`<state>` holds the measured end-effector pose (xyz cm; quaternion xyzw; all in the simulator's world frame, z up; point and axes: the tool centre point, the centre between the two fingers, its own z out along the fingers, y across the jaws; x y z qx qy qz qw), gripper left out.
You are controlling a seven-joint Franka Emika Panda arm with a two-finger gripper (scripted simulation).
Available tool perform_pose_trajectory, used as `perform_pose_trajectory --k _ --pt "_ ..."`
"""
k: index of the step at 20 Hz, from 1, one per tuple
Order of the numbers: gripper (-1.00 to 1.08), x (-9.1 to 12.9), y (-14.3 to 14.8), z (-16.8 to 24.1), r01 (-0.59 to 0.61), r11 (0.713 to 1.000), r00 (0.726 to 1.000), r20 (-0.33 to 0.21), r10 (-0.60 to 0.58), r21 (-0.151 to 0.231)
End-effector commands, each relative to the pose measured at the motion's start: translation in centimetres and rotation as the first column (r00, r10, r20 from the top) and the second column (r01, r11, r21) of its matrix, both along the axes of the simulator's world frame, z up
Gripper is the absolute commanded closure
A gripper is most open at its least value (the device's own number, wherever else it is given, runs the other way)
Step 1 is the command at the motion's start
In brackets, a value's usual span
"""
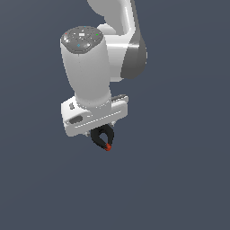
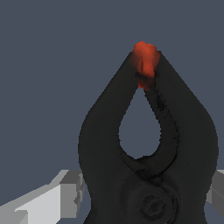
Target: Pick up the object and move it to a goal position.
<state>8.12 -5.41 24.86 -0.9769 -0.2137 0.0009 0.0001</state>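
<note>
Item: black spring clamp [image 1: 103, 137], looped jaw and red-orange tip [image 1: 108, 148] pointing down at about 6 o'clock, hanging directly beneath the hand [image 1: 101, 131]; in the wrist view the clamp [image 2: 148, 144] fills the frame, flanked by pale grey fingers [image 2: 52, 197]. Condition: the hand is clamped on the clamp's upper part, with the arm [image 1: 87, 67] rising toward 12 o'clock and no surface or contact visible below, so the pick-up appears done. Outstanding: carriage to the goal, which no marker in either view identifies, so remaining travel cannot be judged.
</note>
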Motion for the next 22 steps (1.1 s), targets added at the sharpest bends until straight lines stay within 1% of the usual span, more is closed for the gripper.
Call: perform_pose_trajectory --k 1,6,11,16,22 --pt "1.08 0.4 0.5 2.9 0.000 1.000 1.000 0.001 0.000 0.000" --pt "1.08 1.2 1.4 7.7 0.000 1.000 1.000 0.001 0.000 0.000" --pt "1.08 1.8 2.1 11.2 0.000 1.000 1.000 0.002 0.000 0.000" --pt "1.08 2.2 2.5 13.4 0.000 1.000 1.000 0.002 0.000 0.000" --pt "1.08 2.6 2.7 14.8 0.000 1.000 1.000 0.002 0.000 0.000"
